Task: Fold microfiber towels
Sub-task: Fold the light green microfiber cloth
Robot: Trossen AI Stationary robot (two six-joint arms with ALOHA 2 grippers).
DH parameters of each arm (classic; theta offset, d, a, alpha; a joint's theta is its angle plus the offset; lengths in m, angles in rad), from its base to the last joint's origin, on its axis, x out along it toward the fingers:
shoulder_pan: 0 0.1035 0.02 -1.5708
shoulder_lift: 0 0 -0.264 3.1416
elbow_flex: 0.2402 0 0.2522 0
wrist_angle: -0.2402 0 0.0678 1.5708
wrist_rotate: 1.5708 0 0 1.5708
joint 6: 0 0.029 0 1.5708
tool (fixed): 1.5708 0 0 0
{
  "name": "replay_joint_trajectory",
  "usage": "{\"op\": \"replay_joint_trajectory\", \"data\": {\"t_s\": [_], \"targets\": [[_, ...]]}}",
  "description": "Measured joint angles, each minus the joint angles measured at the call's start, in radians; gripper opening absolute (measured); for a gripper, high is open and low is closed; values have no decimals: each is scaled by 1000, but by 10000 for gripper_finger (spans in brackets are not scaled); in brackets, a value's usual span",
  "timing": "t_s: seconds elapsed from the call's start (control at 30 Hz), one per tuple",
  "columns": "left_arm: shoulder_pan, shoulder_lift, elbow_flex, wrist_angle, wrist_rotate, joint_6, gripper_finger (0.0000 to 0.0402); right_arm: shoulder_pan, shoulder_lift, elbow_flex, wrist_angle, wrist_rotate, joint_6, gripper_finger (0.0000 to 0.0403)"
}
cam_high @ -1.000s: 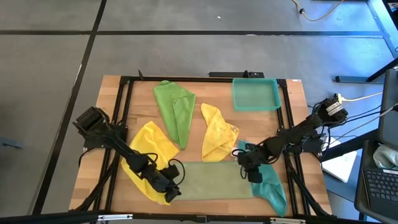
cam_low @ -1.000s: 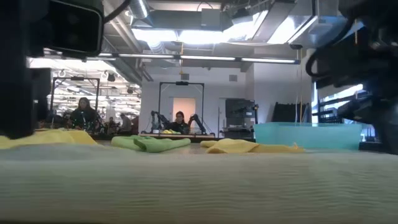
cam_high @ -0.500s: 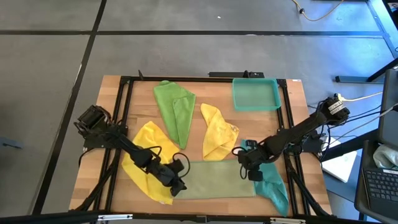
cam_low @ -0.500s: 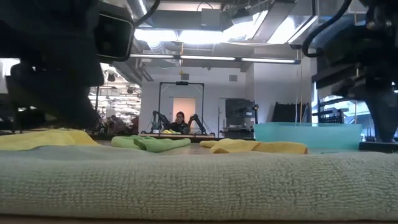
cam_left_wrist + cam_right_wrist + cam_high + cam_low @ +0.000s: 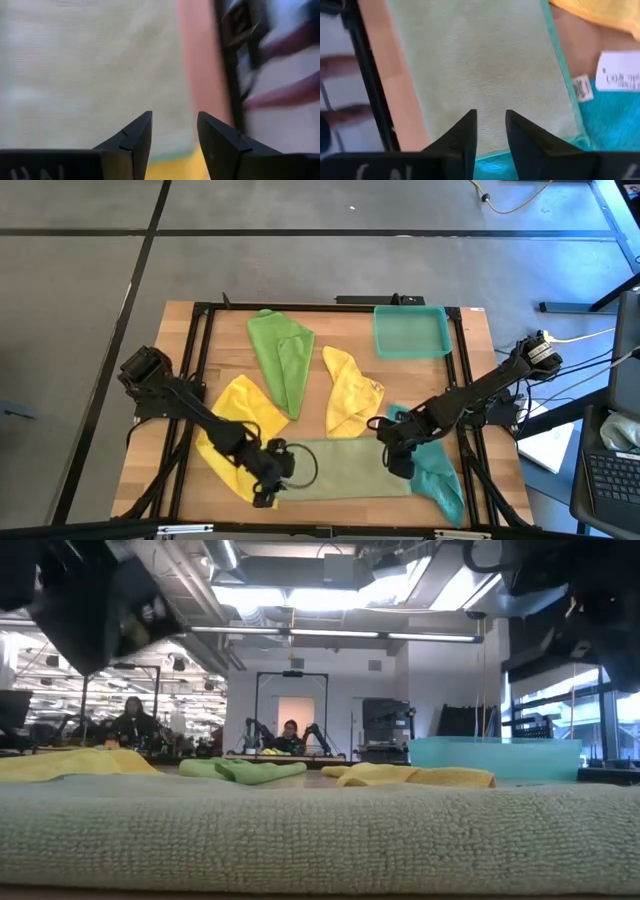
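Observation:
The pale olive-green towel (image 5: 345, 470) lies as a flat strip along the table's near edge; it also fills the foreground of the low view (image 5: 320, 830). My left gripper (image 5: 268, 482) is open above the strip's left end (image 5: 85, 65), where the yellow towel (image 5: 240, 425) shows beneath. My right gripper (image 5: 392, 458) is open above the strip's right end (image 5: 480, 60), which overlaps the teal towel (image 5: 438, 475). In the low view both grippers stand clear above the cloth. A second yellow towel (image 5: 352, 392) and a bright green towel (image 5: 283, 355) lie crumpled mid-table.
A rigid teal tray (image 5: 410, 332) stands at the far right. A black frame (image 5: 200, 360) runs round the tabletop. White tags (image 5: 620, 75) show on the teal towel. People sit in the room far behind the table (image 5: 288, 735).
Both grippers have risen from the olive-green towel's ends; in the low view they were down at the cloth and now stand high above it. The towel has settled flat along the near edge. My left gripper has barely shifted across the table.

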Motion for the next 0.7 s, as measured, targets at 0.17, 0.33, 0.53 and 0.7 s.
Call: {"op": "replay_joint_trajectory", "data": {"t_s": [0.17, 0.33, 0.53, 0.7], "targets": [[-57, 33, 143, -247, -132, 136, 149, 23, 0, -2, -4, 8, 107, 124], [-118, 116, 245, -316, -117, 109, 149, 55, 0, -2, -19, 30, 122, 141], [-151, 235, 334, -322, -120, 41, 149, 87, 0, -2, -27, 77, 120, 143], [-132, 279, 351, -311, -118, 1, 149, 92, 0, -3, -24, 98, 120, 142]]}}
